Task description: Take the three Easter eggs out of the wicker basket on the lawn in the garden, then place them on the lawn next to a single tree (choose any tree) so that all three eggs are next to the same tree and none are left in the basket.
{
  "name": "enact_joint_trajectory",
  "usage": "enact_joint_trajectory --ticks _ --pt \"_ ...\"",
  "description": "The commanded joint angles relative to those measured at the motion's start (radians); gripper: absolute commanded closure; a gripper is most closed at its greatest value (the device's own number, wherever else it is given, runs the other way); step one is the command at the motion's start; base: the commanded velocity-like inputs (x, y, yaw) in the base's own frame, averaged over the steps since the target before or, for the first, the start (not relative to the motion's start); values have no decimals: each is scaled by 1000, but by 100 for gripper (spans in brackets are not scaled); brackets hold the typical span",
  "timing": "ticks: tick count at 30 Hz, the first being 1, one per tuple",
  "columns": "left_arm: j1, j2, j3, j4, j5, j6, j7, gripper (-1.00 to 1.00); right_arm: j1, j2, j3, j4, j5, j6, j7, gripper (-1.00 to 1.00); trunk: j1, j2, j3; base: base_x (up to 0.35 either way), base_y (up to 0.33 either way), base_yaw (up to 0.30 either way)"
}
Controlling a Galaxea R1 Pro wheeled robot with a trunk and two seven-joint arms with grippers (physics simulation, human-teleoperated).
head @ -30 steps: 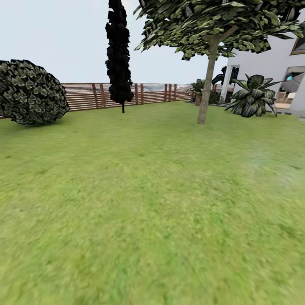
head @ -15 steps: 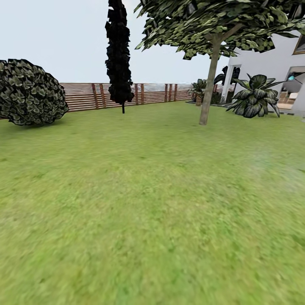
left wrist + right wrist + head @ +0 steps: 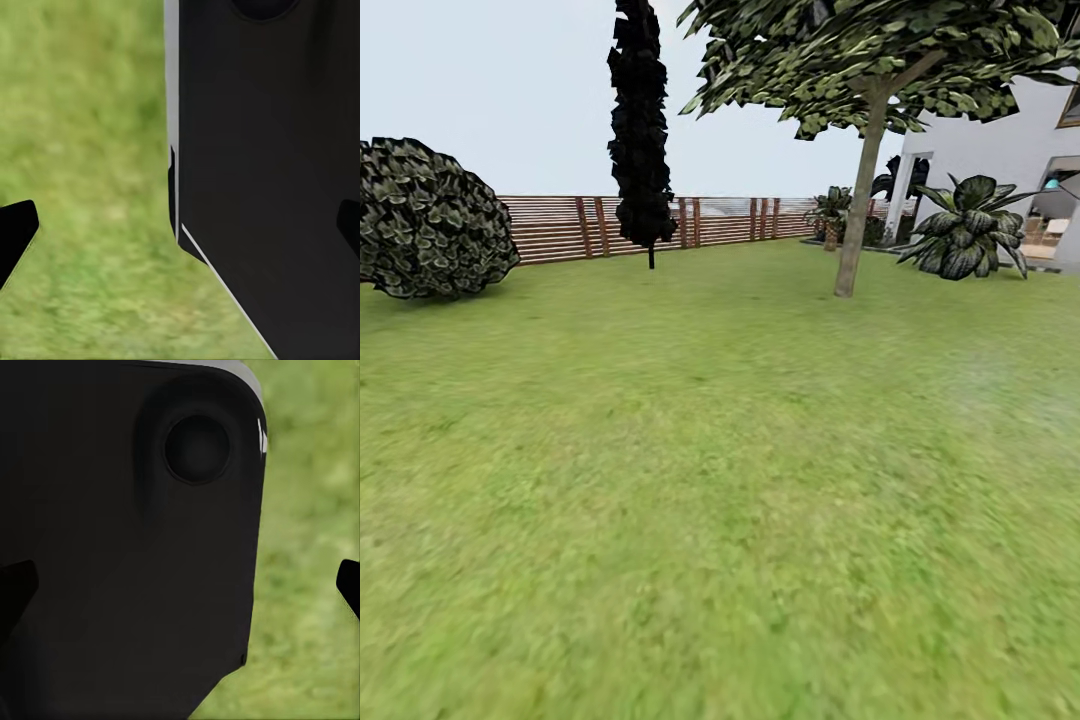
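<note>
The lawn [image 3: 720, 480] spreads out as flat green grass to a brown slatted fence [image 3: 560, 228]. The eggs, the wicker basket and the mottled-grey palm-like tree are out of view. In the left wrist view my left gripper [image 3: 180, 232] is open, its dark fingertips [image 3: 16, 234] far apart over grass [image 3: 90, 112], with nothing between them. My right gripper [image 3: 180, 585] is open too, one fingertip [image 3: 349, 585] showing at the picture's edge over grass [image 3: 315, 510]. A black part of my own body [image 3: 270, 150] stands behind each gripper.
A round dark shrub [image 3: 430, 220] sits at the far left by the fence. A narrow black cypress [image 3: 640, 130] and a round-crowned leafy tree [image 3: 860, 200] stand farther back. A white house [image 3: 1000, 150] and a broad-leaved plant [image 3: 968, 228] are at the far right.
The whole head picture has drifted a little: the leafy tree, the plant and the house have slid right, so the camera has moved. Nothing on the lawn itself has changed.
</note>
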Motion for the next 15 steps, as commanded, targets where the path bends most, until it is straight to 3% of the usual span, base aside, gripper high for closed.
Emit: enact_joint_trajectory --ticks 1,8,15 --pt "0 0 0 -1 0 0 0 -100 0 0 0 0 0 0 0 -100 1 0 -1 324 88 0" --pt "0 0 0 -1 0 0 1 -100 0 0 0 0 0 0 0 -100 1 0 -1 324 88 -14" --pt "0 0 0 -1 0 0 0 -100 0 0 0 0 0 0 0 -100 1 0 -1 324 88 -201"
